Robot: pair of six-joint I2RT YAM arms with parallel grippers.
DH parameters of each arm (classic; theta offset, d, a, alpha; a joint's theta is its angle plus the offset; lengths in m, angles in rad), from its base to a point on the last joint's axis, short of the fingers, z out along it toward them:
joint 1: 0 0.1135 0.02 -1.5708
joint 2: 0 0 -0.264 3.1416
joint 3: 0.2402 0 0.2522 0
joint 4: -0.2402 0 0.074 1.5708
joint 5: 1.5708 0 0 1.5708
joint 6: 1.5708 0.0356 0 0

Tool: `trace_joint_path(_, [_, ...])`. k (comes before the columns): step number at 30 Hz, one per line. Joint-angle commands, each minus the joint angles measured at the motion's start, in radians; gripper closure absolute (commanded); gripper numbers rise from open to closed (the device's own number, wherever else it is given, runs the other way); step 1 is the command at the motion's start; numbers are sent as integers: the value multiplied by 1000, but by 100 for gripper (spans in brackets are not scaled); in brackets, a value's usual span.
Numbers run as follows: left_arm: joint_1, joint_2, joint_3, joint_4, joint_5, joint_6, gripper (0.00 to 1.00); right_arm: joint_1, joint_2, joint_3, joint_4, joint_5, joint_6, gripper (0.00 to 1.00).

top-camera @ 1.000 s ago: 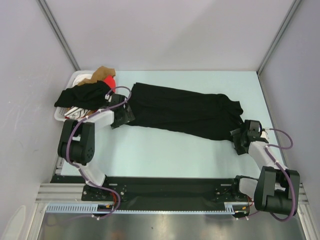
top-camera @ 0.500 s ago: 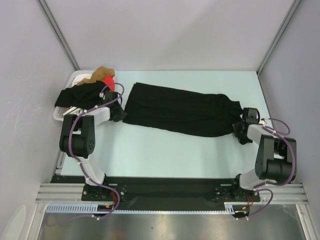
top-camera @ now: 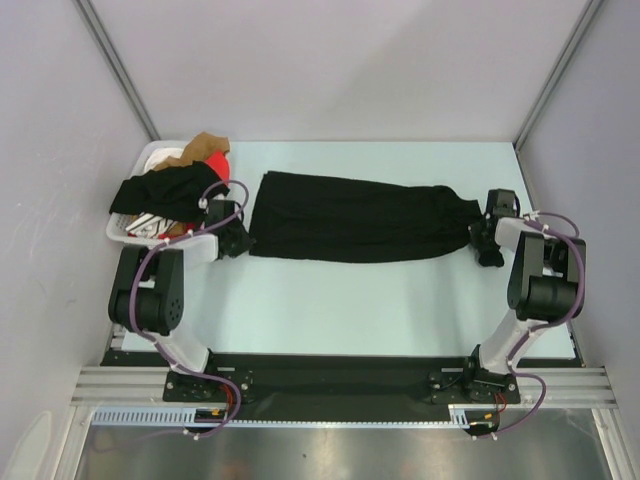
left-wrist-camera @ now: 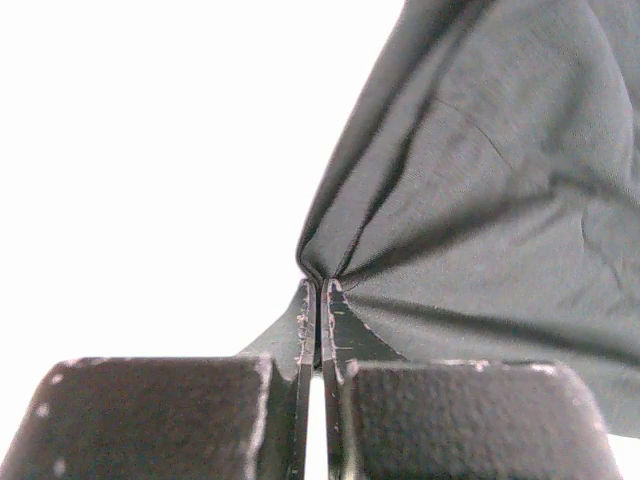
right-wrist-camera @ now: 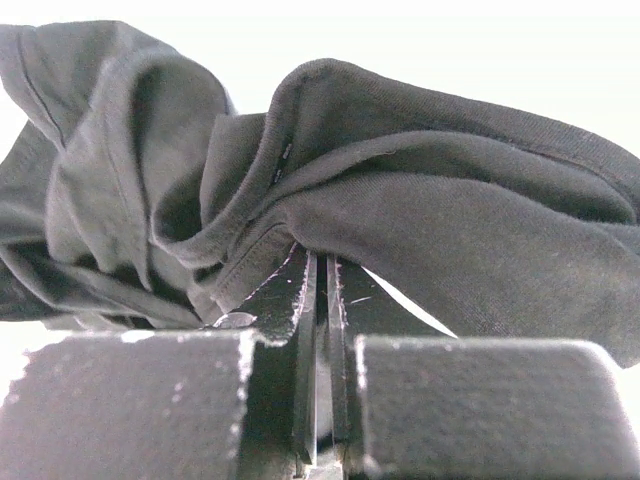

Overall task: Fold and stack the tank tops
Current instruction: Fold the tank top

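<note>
A large black tank top (top-camera: pixel 350 217) lies stretched in a long band across the middle of the table. My left gripper (top-camera: pixel 240 232) is shut on its left end. In the left wrist view the fingertips (left-wrist-camera: pixel 318 290) pinch a gathered point of the black cloth (left-wrist-camera: pixel 480 200). My right gripper (top-camera: pixel 482 232) is shut on the bunched right end. There the folds of cloth (right-wrist-camera: pixel 420 200) pile over the closed tips (right-wrist-camera: pixel 321 262). A bright red tank top (top-camera: pixel 219 162) shows only as a small patch in the basket.
A white plastic basket (top-camera: pixel 122 232) stands at the left edge, heaped with a black garment (top-camera: pixel 165 190), a brown one (top-camera: pixel 205 145) and other clothes. Grey walls close in the left, back and right sides. The pale table (top-camera: pixel 360 300) runs in front of the black cloth.
Both grippers went from open to shut on the ends of the black tank top. The right one moved away from its arm's base, and the cloth now lies straighter and narrower.
</note>
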Motion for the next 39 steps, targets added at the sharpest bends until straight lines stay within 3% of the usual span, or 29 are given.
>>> trace_joint_path(1, [-60, -93, -104, -33, 49, -30, 100, -12, 106, 127, -67, 72, -36, 100])
trace_joint_path(7, [-166, -221, -246, -24, 89, -63, 100, -25, 258, 296, -106, 23, -61, 100])
trace_joint_path(11, [-342, -273, -319, -19, 73, -119, 100, -18, 399, 440, -107, -63, -120, 100])
trace_joint_path(21, [-747, -347, -463, 57, -32, -436, 100, 69, 642, 779, -123, -256, -252, 100])
trace_joint_path(31, [-1175, -192, -334, 44, -121, -612, 100, 213, 824, 1069, -144, -454, -329, 98])
trace_joint_path(39, [-1287, -91, -206, 109, -121, -583, 100, 276, 921, 1182, -72, -554, -318, 91])
